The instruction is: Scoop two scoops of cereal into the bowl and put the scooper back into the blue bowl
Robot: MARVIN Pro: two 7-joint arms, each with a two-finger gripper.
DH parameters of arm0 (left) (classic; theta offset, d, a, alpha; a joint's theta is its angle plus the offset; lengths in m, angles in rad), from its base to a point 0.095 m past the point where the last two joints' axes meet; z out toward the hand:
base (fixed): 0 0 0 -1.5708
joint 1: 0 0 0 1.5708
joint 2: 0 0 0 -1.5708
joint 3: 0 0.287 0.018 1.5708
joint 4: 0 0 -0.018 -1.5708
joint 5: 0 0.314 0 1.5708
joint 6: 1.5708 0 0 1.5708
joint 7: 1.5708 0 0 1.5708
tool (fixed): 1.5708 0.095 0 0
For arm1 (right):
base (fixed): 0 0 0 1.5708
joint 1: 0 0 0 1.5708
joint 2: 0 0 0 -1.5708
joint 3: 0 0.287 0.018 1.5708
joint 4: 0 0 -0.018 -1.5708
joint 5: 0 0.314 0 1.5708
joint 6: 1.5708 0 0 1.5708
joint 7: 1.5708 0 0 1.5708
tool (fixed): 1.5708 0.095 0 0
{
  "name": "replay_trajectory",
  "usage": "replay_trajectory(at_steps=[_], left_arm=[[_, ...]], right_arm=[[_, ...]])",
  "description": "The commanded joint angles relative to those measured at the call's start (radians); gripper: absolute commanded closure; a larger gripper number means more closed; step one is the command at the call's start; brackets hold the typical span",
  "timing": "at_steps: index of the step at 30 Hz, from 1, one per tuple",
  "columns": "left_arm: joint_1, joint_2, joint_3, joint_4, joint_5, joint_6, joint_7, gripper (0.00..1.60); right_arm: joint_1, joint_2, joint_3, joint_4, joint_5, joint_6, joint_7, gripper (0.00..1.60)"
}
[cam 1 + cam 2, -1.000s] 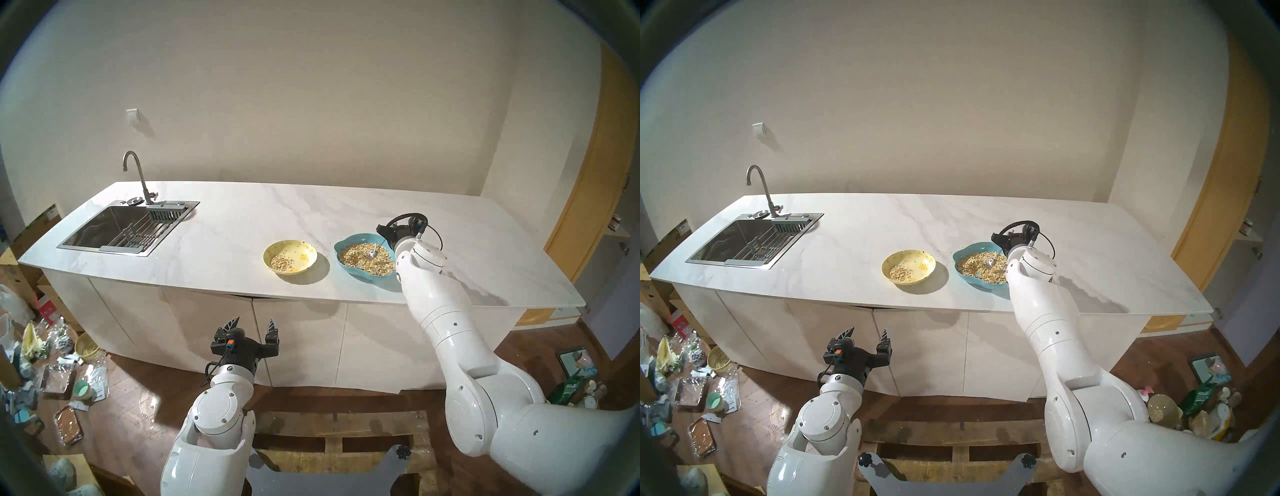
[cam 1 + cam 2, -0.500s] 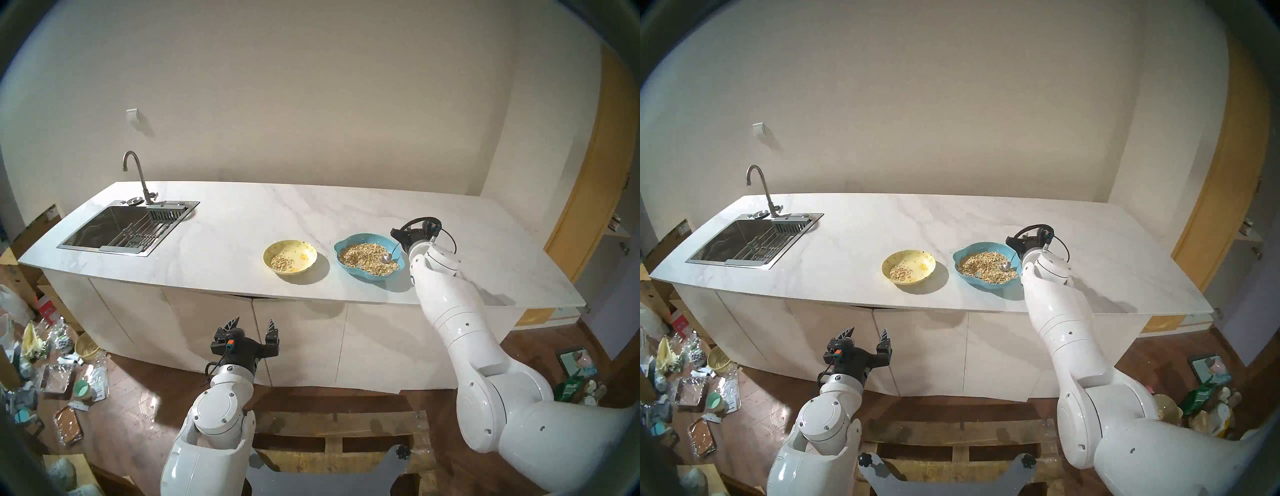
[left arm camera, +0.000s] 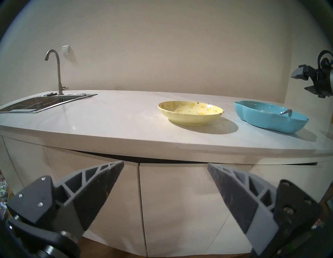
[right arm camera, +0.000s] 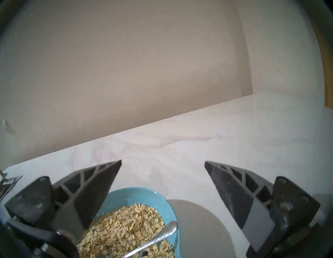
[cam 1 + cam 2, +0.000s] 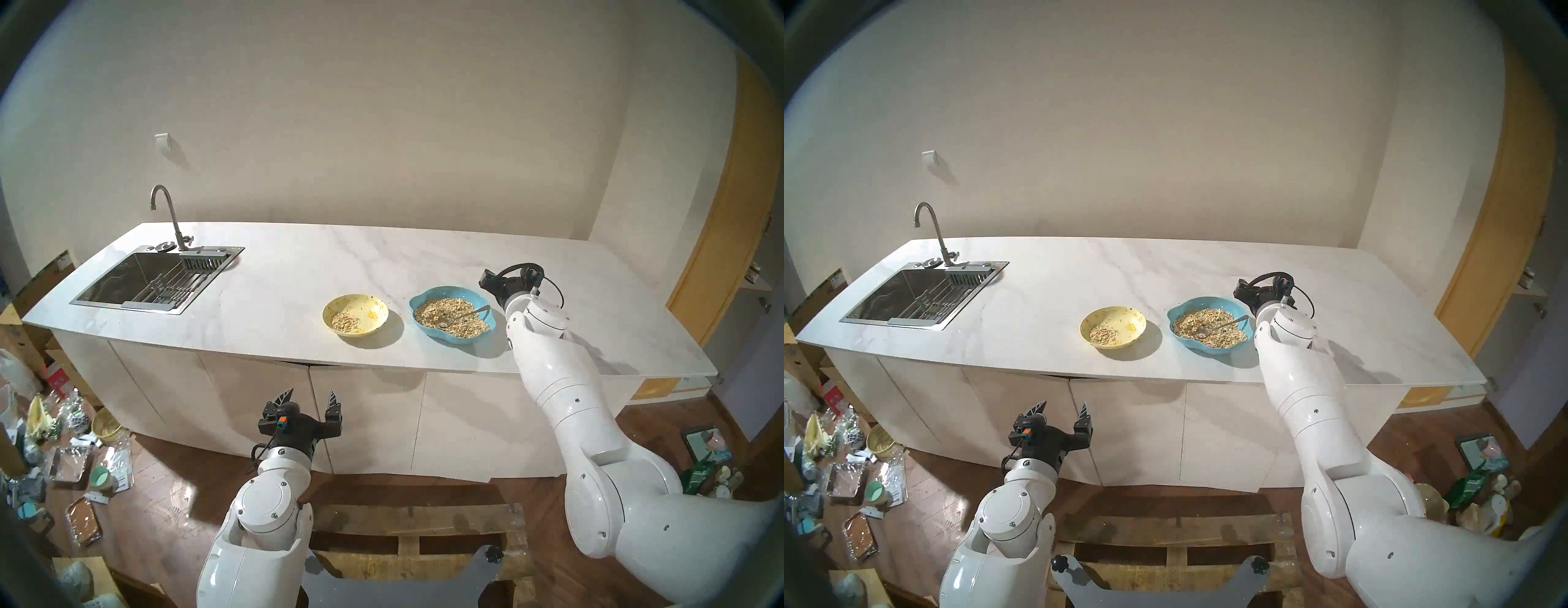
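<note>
- We see the scooper lying in the blue bowl, right of centre in the head view, its spoon end down in the cereal and its handle leaning on the bowl's right rim.
- Our right gripper has its fingers spread wide and pinches nothing; in its wrist view the scooper's handle lies free below them.
- The bowl, pale yellow, sits just left of the blue one on the tabletop, apart from it, with a small heap of flakes inside.
- Our left gripper hangs at lower centre, in front of the cabinet doors, spread and empty.
- The sink is at the tabletop's left end.
</note>
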Motion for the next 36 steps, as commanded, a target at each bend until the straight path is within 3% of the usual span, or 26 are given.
replay_trajectory(at_steps=[1, 6, 10, 13, 15, 17, 22, 29, 36], left_arm=[[-0.006, 0.000, 0.003, -0.025, -0.001, -0.007, -0.003, 0.00], [-0.007, 0.000, 0.003, -0.023, -0.001, -0.007, -0.003, 0.00], [-0.008, 0.000, 0.003, -0.022, -0.001, -0.007, -0.002, 0.00], [-0.008, 0.000, 0.003, -0.022, -0.001, -0.007, -0.002, 0.00], [-0.009, -0.001, 0.003, -0.020, -0.001, -0.007, -0.002, 0.00], [-0.009, -0.001, 0.003, -0.021, -0.001, -0.007, -0.002, 0.00], [-0.007, 0.000, 0.003, -0.024, -0.001, -0.007, -0.003, 0.00], [-0.006, 0.000, 0.003, -0.026, -0.002, -0.006, -0.003, 0.00], [-0.004, 0.001, 0.003, -0.029, -0.003, -0.005, -0.005, 0.00]], right_arm=[[-0.012, 0.061, -0.060, -0.128, -0.103, -0.043, -0.022, 0.00], [-0.052, 0.111, -0.099, -0.207, -0.195, -0.139, -0.031, 0.00], [-0.106, 0.115, -0.085, -0.268, -0.197, -0.185, -0.030, 0.00], [-0.186, 0.125, -0.075, -0.342, -0.190, -0.211, -0.022, 0.00], [-0.292, 0.143, -0.071, -0.433, -0.179, -0.217, -0.021, 0.00], [-0.312, 0.149, -0.068, -0.465, -0.175, -0.216, -0.023, 0.00], [-0.425, 0.210, -0.063, -0.657, -0.123, -0.144, -0.052, 0.00], [-0.529, 0.236, -0.030, -0.770, -0.090, -0.104, -0.069, 0.00], [-0.542, 0.233, -0.022, -0.787, -0.082, -0.089, -0.067, 0.00]])
